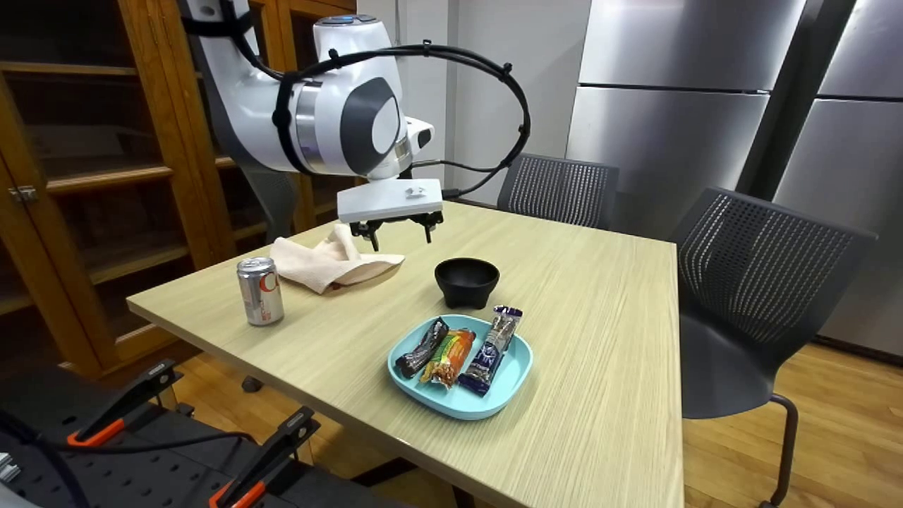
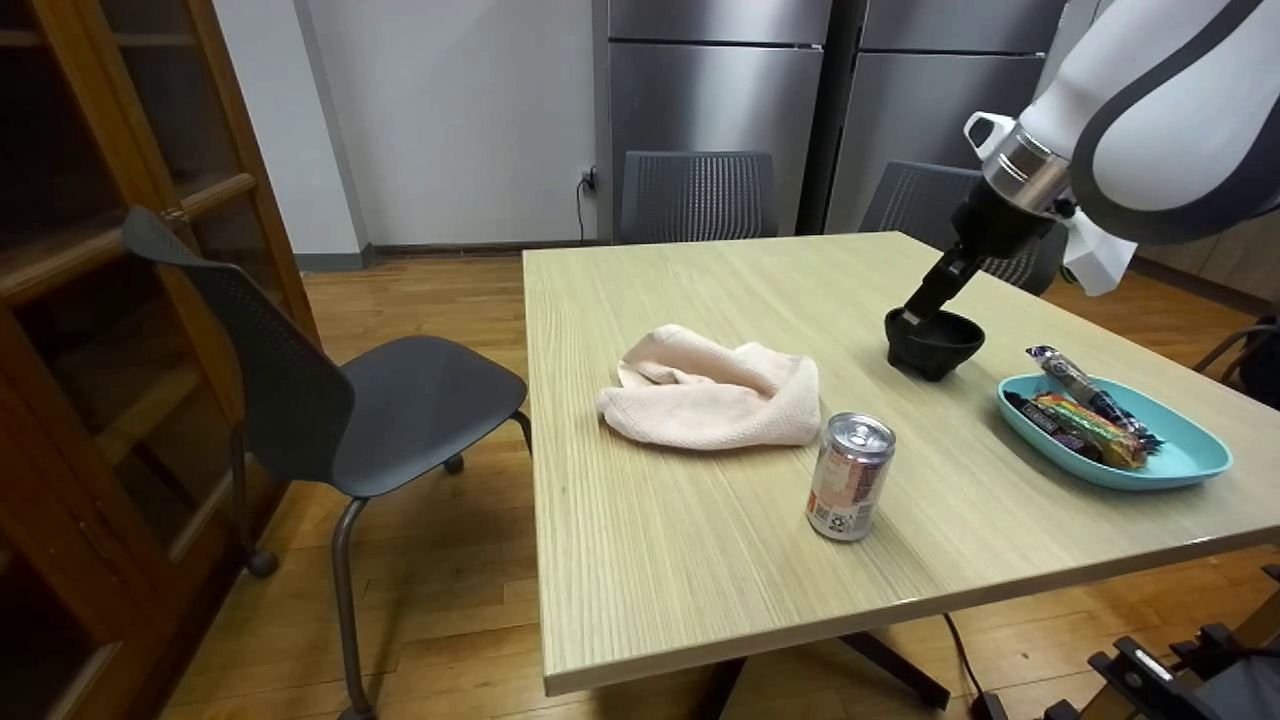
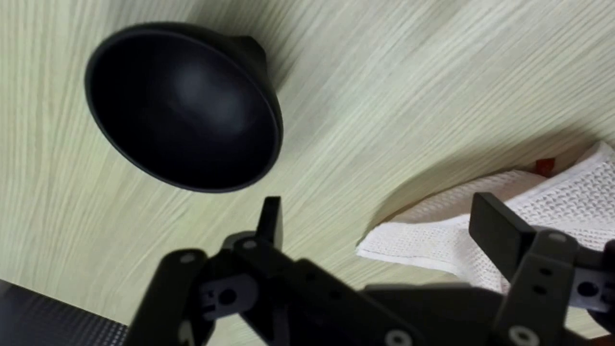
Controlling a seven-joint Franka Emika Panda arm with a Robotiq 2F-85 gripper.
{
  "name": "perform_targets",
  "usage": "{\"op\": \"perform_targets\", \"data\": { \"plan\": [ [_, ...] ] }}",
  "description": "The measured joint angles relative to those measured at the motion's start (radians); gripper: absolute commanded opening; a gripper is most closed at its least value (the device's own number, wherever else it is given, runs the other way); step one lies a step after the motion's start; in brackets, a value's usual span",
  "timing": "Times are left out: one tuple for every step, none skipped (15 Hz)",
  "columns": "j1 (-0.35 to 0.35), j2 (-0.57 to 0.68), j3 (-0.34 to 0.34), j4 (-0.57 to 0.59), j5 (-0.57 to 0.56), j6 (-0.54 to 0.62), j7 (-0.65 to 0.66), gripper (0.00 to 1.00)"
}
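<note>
can (image 2: 850, 478) | recycling sign (image 2: 838, 523), lettering unclear | wrappers (image 1: 449, 358): print illegible

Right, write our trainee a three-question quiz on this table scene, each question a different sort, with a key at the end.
1. True or false: the claw stands open, holding nothing.
2. How many wrapped bars lie in the blue dish? A) two B) three C) five
3. Fill the gap: closer to the blue dish than the upright can stands the black ____.

Key:
1. True
2. B, three
3. bowl
</note>
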Motion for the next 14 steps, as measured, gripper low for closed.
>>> {"op": "perform_targets", "data": {
  "plan": [
    [-0.020, 0.017, 0.032, 0.021, -0.015, -0.011, -0.015, 1.00],
    [-0.037, 0.035, 0.060, 0.042, -0.032, -0.026, -0.036, 1.00],
    [-0.051, 0.054, 0.084, 0.064, -0.045, -0.049, -0.060, 1.00],
    [-0.062, 0.072, 0.105, 0.086, -0.059, -0.073, -0.086, 1.00],
    [-0.070, 0.091, 0.123, 0.109, -0.071, -0.097, -0.117, 1.00],
    [-0.079, 0.110, 0.143, 0.130, -0.080, -0.120, -0.152, 1.00],
    [-0.085, 0.128, 0.161, 0.149, -0.089, -0.139, -0.187, 1.00],
    [-0.089, 0.145, 0.175, 0.166, -0.100, -0.155, -0.223, 1.00],
    [-0.089, 0.159, 0.185, 0.180, -0.110, -0.171, -0.258, 1.00],
    [-0.090, 0.171, 0.195, 0.189, -0.119, -0.186, -0.293, 1.00],
    [-0.089, 0.181, 0.202, 0.194, -0.130, -0.201, -0.328, 1.00],
    [-0.090, 0.189, 0.209, 0.195, -0.142, -0.211, -0.361, 1.00],
    [-0.090, 0.198, 0.216, 0.195, -0.153, -0.218, -0.395, 1.00],
    [-0.091, 0.208, 0.223, 0.195, -0.163, -0.221, -0.430, 1.00]
  ]
}}
